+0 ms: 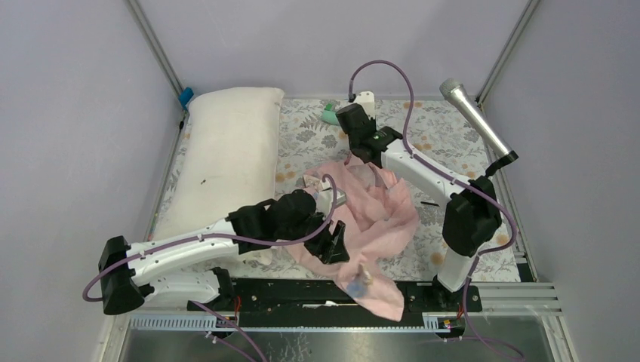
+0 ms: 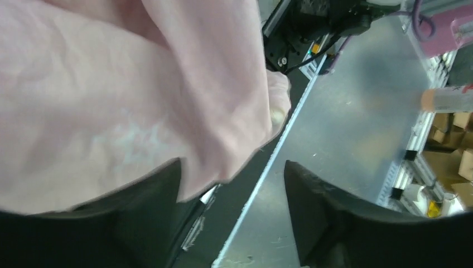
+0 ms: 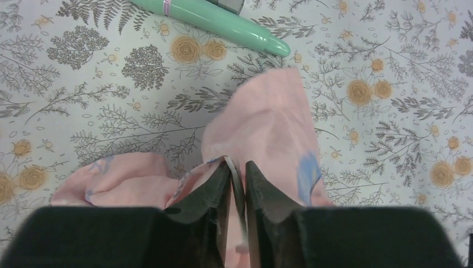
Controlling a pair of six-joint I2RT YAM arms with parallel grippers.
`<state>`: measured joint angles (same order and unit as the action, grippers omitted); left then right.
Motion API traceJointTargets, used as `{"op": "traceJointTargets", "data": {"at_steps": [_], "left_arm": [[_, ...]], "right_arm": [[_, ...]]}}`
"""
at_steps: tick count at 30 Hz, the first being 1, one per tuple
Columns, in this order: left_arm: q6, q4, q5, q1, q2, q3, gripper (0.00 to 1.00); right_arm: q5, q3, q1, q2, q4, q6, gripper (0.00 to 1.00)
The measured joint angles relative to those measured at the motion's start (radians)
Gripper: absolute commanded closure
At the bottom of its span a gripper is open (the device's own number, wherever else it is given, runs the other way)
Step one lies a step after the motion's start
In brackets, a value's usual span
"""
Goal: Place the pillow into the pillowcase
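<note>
1. The right gripper (image 3: pixel 237 167) is clenched. Its two dark fingers (image 3: pixel 206 195) stand almost together, with a thin raised fold of the pillowcase (image 3: pixel 268 128) nipped between them.
2. Just ahead of this claw's tips, the pinched pink fabric stands up in a peak. More of the fabric lies bunched to one side of the tips on the floral table cloth (image 3: pixel 390 56).
3. The left gripper (image 2: pixel 233 167) is released, its jaws standing well apart. The pink fabric lies beyond one finger (image 2: pixel 150 195), while the other finger is bare. The gap between them shows part of the fabric and the near edge of the table.
4. Pale blue prints show on the pillowcase beside the right claw's tips, but they are too blurred to read. The white marks on the fabric by the left claw are blurred as well.
5. The pillowcase lies crumpled between the two claws, with one corner hanging over the near table edge past the left claw. I cannot tell where its mouth is or what is inside.
6. The pillow (image 1: pixel 226 151) lies outside the pillowcase. It stretches along the far-left side, well apart from the right claw and behind the left arm.
7. A green pen (image 3: pixel 223 19) lies on the cloth beyond the right claw.
</note>
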<state>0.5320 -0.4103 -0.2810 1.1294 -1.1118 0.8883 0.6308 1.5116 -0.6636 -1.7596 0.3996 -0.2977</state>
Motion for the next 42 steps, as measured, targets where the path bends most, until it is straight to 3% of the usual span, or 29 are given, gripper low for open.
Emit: {"op": "traceJointTargets", "data": {"at_steps": [2,5,7,11,14,19,25,26,29,32,35,37,42], "left_arm": [[0.001,-0.014,0.048,-0.009,0.000,0.022,0.22],[0.004,-0.065,0.129,-0.058,0.005,0.090,0.20],[0.006,-0.090,0.181,-0.146,0.018,0.131,0.20],[0.002,-0.097,0.206,-0.384,-0.004,0.187,0.12],[-0.019,-0.085,0.203,-0.474,-0.136,0.273,0.03],[-0.029,0.005,0.153,-0.568,-0.435,0.370,0.01],[-0.058,0.021,0.057,-0.629,-0.733,0.529,0.01],[-0.062,0.025,0.037,-0.629,-0.773,0.558,0.01],[-0.064,0.054,-0.010,-0.624,-0.849,0.599,0.05],[-0.062,0.076,-0.046,-0.616,-0.901,0.602,0.10],[-0.056,0.091,-0.060,-0.603,-0.945,0.601,0.23],[-0.049,0.100,-0.062,-0.598,-0.961,0.597,0.37],[-0.025,0.124,-0.063,-0.589,-0.992,0.590,0.99]], "right_arm": [[-0.008,0.032,0.000,-0.020,0.016,0.005,0.47],[-0.034,0.032,0.000,-0.006,0.045,0.007,0.35],[-0.054,0.016,0.000,0.026,0.056,0.000,0.29],[-0.103,-0.097,-0.004,0.197,0.078,-0.043,0.26],[-0.135,-0.195,-0.039,0.363,0.089,-0.095,0.26],[-0.128,-0.328,-0.277,0.516,0.088,-0.204,0.26],[-0.112,-0.505,-0.546,0.489,0.089,-0.373,0.19],[-0.109,-0.525,-0.575,0.469,0.086,-0.399,0.14],[-0.115,-0.575,-0.624,0.408,0.054,-0.452,0.02],[-0.130,-0.605,-0.631,0.340,0.010,-0.483,0.01],[-0.153,-0.613,-0.631,0.248,-0.034,-0.503,0.08],[-0.159,-0.616,-0.630,0.190,-0.058,-0.513,0.25],[-0.175,-0.640,-0.605,0.122,-0.078,-0.530,0.81]]}}
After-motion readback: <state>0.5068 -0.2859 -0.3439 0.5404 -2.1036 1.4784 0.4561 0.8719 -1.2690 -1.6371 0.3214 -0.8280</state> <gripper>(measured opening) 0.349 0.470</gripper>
